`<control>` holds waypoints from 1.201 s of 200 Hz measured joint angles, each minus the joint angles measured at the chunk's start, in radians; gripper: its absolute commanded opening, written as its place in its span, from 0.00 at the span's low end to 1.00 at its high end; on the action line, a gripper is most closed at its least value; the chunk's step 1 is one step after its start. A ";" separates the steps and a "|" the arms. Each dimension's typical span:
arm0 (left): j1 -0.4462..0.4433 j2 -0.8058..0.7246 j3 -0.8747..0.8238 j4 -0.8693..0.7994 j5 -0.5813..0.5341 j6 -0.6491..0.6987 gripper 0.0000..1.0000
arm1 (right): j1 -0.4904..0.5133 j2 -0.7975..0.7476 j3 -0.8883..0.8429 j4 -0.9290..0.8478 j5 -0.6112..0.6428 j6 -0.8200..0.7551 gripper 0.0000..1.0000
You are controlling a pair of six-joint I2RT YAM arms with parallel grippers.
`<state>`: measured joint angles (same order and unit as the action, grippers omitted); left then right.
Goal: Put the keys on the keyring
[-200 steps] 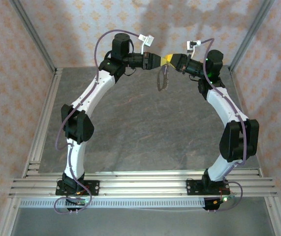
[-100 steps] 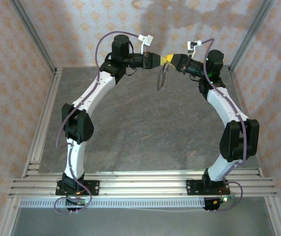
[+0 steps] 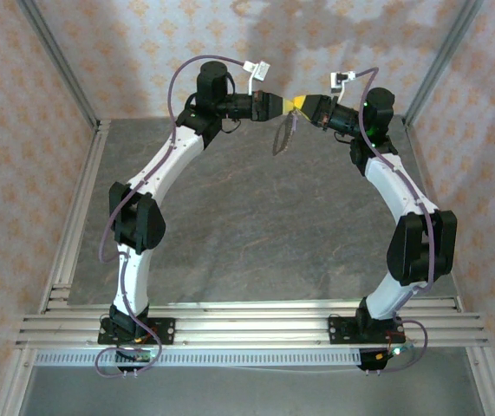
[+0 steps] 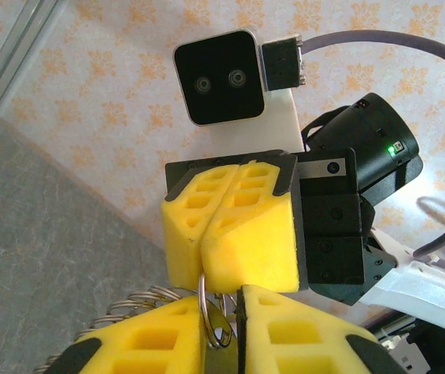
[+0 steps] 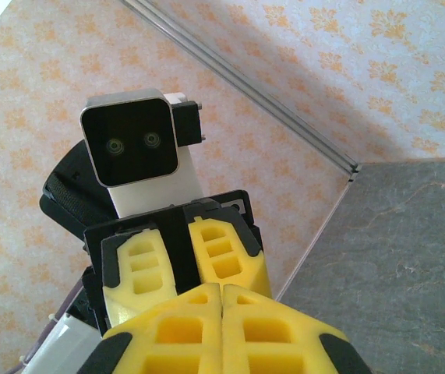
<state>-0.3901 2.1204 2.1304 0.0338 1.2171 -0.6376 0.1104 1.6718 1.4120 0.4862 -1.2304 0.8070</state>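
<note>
High over the back of the table my left gripper (image 3: 288, 104) and right gripper (image 3: 303, 105) meet tip to tip. The keyring (image 3: 282, 137), a thin tan oval with a fringe of small pieces, hangs just below them. In the left wrist view my right gripper (image 4: 205, 271) is shut on a thin ring wire (image 4: 201, 300). That wire runs down between the yellow pads of my left gripper (image 4: 238, 302). The left pads are closing on a flat shiny metal piece (image 4: 220, 343), which looks like the key's blade. Its head is hidden. Coiled rings (image 4: 125, 304) show to the left.
The grey table (image 3: 256, 225) lies well below both grippers, framed by aluminium rails (image 3: 247, 325) at the front and patterned walls (image 3: 143, 35) behind. Each arm arches in from its own side. In the right wrist view the left gripper (image 5: 179, 273) faces my shut right gripper (image 5: 222, 290).
The left jaws have closed further on the metal piece. The hanging keyring has turned and swung slightly left, now showing a wider oval. Both arms stay in place.
</note>
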 measured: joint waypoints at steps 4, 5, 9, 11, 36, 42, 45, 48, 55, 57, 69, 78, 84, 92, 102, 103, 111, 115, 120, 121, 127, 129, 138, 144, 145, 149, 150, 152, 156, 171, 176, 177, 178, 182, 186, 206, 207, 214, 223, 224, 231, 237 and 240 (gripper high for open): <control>0.000 0.000 -0.001 0.002 0.000 0.000 0.13 | 0.000 0.000 0.000 0.000 0.000 0.000 0.00; 0.000 0.000 -0.001 0.002 0.000 -0.001 0.13 | 0.000 0.000 0.000 0.000 0.000 0.000 0.00; 0.000 0.000 -0.001 0.002 0.000 -0.002 0.12 | 0.000 0.000 0.000 0.000 0.000 0.000 0.00; 0.000 0.000 -0.001 0.002 0.000 -0.002 0.11 | 0.000 0.000 0.000 0.000 0.000 0.000 0.00; 0.000 0.000 -0.006 0.011 0.003 -0.017 0.04 | 0.000 0.000 0.000 0.000 0.000 -0.001 0.00; 0.000 0.000 -0.007 0.013 0.003 -0.019 0.01 | -0.001 0.000 0.000 0.000 0.000 -0.004 0.00; 0.000 0.000 -0.007 0.015 0.003 -0.022 0.00 | -0.002 0.000 0.000 0.000 0.000 -0.005 0.00; 0.000 0.000 -0.007 0.017 0.003 -0.023 0.00 | -0.002 0.000 0.000 0.000 0.000 -0.005 0.00; 0.000 0.000 -0.008 0.020 0.003 -0.024 0.00 | -0.002 0.000 0.000 0.000 0.001 -0.008 0.00; 0.000 0.000 -0.008 0.020 0.003 -0.027 0.00 | -0.002 0.000 0.000 0.000 0.000 -0.008 0.00; 0.000 0.000 -0.010 0.026 0.003 -0.028 0.00 | -0.002 0.000 0.000 0.000 0.002 -0.008 0.00; 0.000 0.000 -0.013 0.031 0.003 -0.028 0.00 | -0.002 0.000 0.000 0.000 0.003 -0.008 0.00; 0.000 0.000 -0.013 0.032 0.003 -0.029 0.00 | -0.003 0.000 0.000 0.000 0.003 -0.008 0.00; 0.000 0.000 -0.016 0.036 0.002 -0.029 0.00 | -0.003 0.000 0.000 0.000 0.007 -0.007 0.10; 0.000 0.000 -0.019 0.045 0.000 -0.029 0.00 | -0.003 -0.002 0.000 -0.003 0.013 -0.003 0.23; 0.000 0.000 -0.020 0.047 0.000 -0.029 0.00 | -0.004 -0.003 0.000 -0.004 0.015 -0.006 0.24; 0.000 0.000 -0.024 0.056 -0.002 -0.029 0.00 | -0.006 -0.006 -0.002 -0.010 0.028 -0.009 0.31; 0.000 0.000 -0.026 0.061 -0.003 -0.030 0.00 | -0.010 -0.009 -0.007 -0.012 0.037 0.002 0.33; 0.000 -0.001 -0.029 0.066 -0.008 -0.032 0.00 | -0.014 -0.016 -0.017 -0.010 0.048 0.005 0.35; 0.000 -0.001 -0.030 0.067 -0.009 -0.032 0.00 | -0.014 -0.018 -0.019 -0.011 0.051 0.005 0.35; 0.000 -0.002 -0.035 0.070 -0.015 -0.033 0.00 | -0.021 -0.034 -0.039 -0.011 0.069 0.008 0.37; 0.000 -0.002 -0.037 0.071 -0.018 -0.033 0.00 | -0.023 -0.039 -0.043 -0.011 0.074 0.006 0.38; 0.000 -0.003 -0.048 0.079 -0.023 -0.037 0.00 | -0.034 -0.070 -0.079 -0.011 0.101 0.006 0.40; 0.000 -0.003 -0.057 0.086 -0.027 -0.040 0.00 | -0.041 -0.096 -0.106 -0.011 0.125 0.006 0.42; 0.000 -0.003 -0.058 0.087 -0.027 -0.040 0.00 | -0.042 -0.099 -0.109 -0.011 0.126 0.006 0.42; 0.000 -0.003 -0.063 0.091 -0.030 -0.044 0.00 | -0.047 -0.121 -0.130 -0.012 0.142 0.006 0.43; 0.000 -0.003 -0.065 0.092 -0.031 -0.044 0.00 | -0.048 -0.124 -0.134 -0.012 0.146 0.005 0.43; 0.000 -0.003 -0.067 0.092 -0.031 -0.044 0.00 | -0.049 -0.135 -0.145 -0.012 0.151 0.004 0.43; 0.000 -0.003 -0.073 0.096 -0.036 -0.047 0.00 | -0.053 -0.156 -0.163 -0.013 0.168 0.003 0.44; 0.000 -0.005 -0.092 0.108 -0.049 -0.051 0.00 | -0.056 -0.236 -0.238 -0.014 0.222 -0.004 0.45; 0.000 -0.005 -0.097 0.114 -0.053 -0.055 0.00 | -0.056 -0.259 -0.259 -0.015 0.240 -0.009 0.45; 0.000 -0.006 -0.098 0.116 -0.054 -0.054 0.00 | -0.055 -0.266 -0.267 -0.015 0.246 -0.011 0.46; 0.000 -0.006 -0.099 0.116 -0.055 -0.054 0.00 | -0.054 -0.270 -0.270 -0.015 0.248 -0.011 0.46; 0.000 -0.006 -0.104 0.120 -0.057 -0.058 0.00 | -0.052 -0.289 -0.288 -0.019 0.259 -0.018 0.46; 0.000 -0.011 -0.112 0.127 -0.060 -0.063 0.00 | -0.049 -0.309 -0.306 -0.023 0.276 -0.025 0.46; 0.000 -0.026 -0.147 0.163 -0.076 -0.081 0.00 | -0.019 -0.387 -0.377 -0.064 0.364 -0.084 0.46; 0.000 -0.026 -0.147 0.163 -0.076 -0.081 0.00 | -0.018 -0.389 -0.379 -0.066 0.367 -0.088 0.46; 0.000 -0.033 -0.157 0.174 -0.080 -0.090 0.00 | -0.002 -0.409 -0.398 -0.085 0.399 -0.114 0.46; 0.000 -0.039 -0.164 0.189 -0.084 -0.100 0.00 | 0.019 -0.429 -0.419 -0.109 0.434 -0.145 0.46; 0.000 -0.039 -0.164 0.190 -0.085 -0.100 0.00 | 0.020 -0.430 -0.420 -0.111 0.438 -0.147 0.46; 0.000 -0.043 -0.171 0.206 -0.093 -0.107 0.00 | 0.037 -0.443 -0.435 -0.132 0.466 -0.173 0.46; -0.001 -0.047 -0.176 0.218 -0.097 -0.117 0.00 | 0.050 -0.451 -0.445 -0.146 0.488 -0.194 0.46; -0.001 -0.049 -0.178 0.223 -0.100 -0.118 0.00 | 0.055 -0.454 -0.449 -0.154 0.498 -0.204 0.46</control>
<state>-0.3912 2.0716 1.9522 0.2569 1.1175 -0.7559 0.1654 1.2179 0.9630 0.3321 -0.7322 0.6033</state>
